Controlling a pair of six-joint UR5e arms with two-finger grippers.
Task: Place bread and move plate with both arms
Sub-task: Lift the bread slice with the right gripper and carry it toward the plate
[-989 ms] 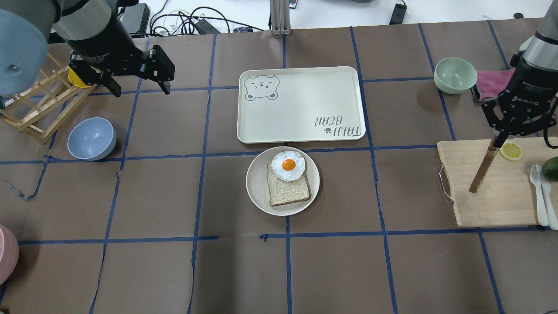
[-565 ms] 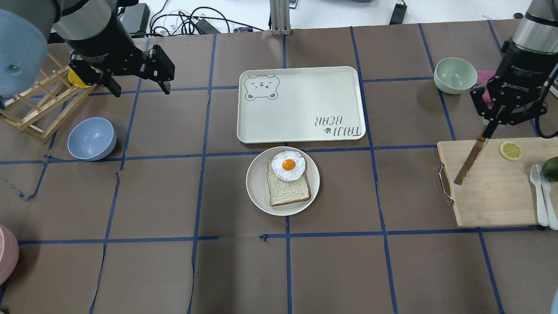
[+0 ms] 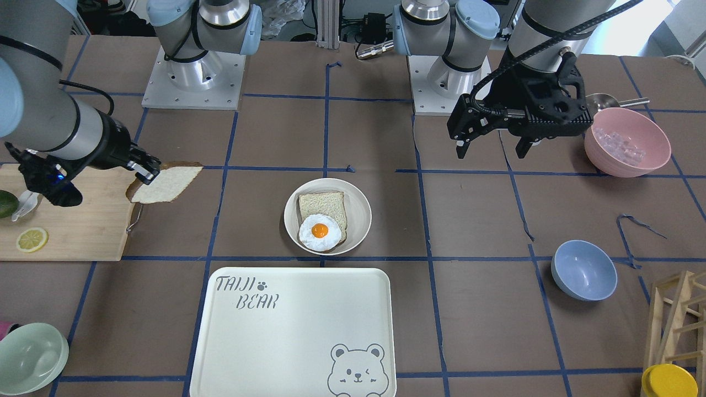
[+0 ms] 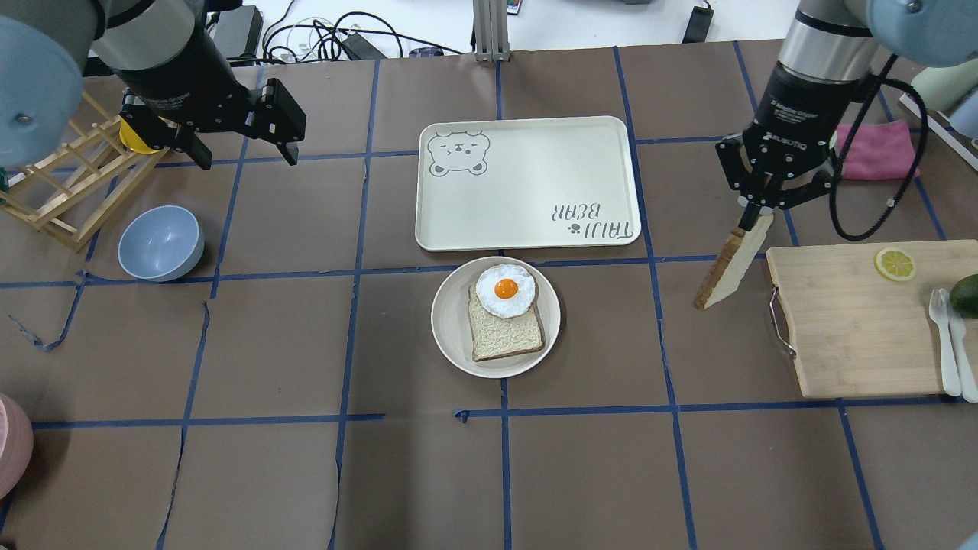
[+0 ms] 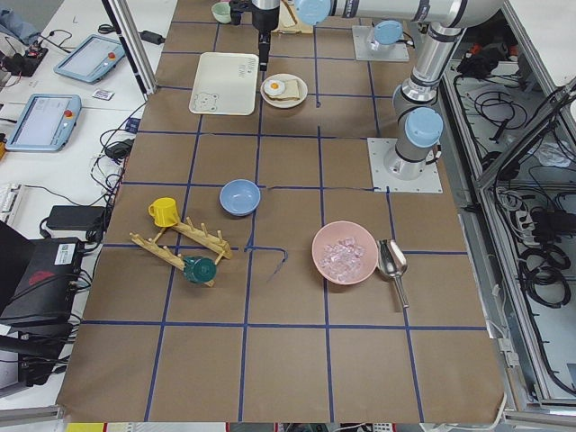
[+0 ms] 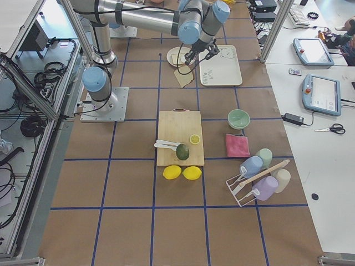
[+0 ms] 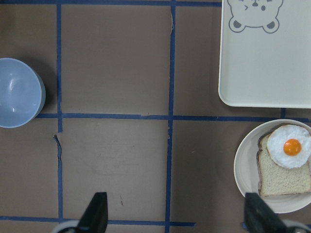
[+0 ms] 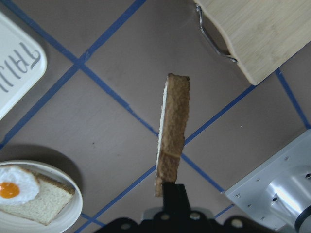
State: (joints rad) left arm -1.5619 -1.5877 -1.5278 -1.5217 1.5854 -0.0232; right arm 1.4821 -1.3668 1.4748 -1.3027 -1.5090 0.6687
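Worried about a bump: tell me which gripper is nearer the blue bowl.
Left. The left gripper hangs open above the blue bowl's half of the table, inward of it. The right gripper, holding the bread, is to the right of the plate, near the cutting board.

On my overhead feed the plate [image 4: 447,321] sits mid-table, with a smaller slice [image 4: 506,338] lying in it and a fried egg [image 4: 504,290] on that slice's far end. The tray [image 4: 527,183] lies just beyond the plate, farther from the robot. The cutting board [image 4: 856,328] lies at the right. Between it and the plate the bread [image 4: 730,263] hangs on edge from the right gripper [image 4: 756,218], off the table. The left gripper [image 4: 250,159] hangs over the table between a bowl [image 4: 160,243] at the left and the plate.
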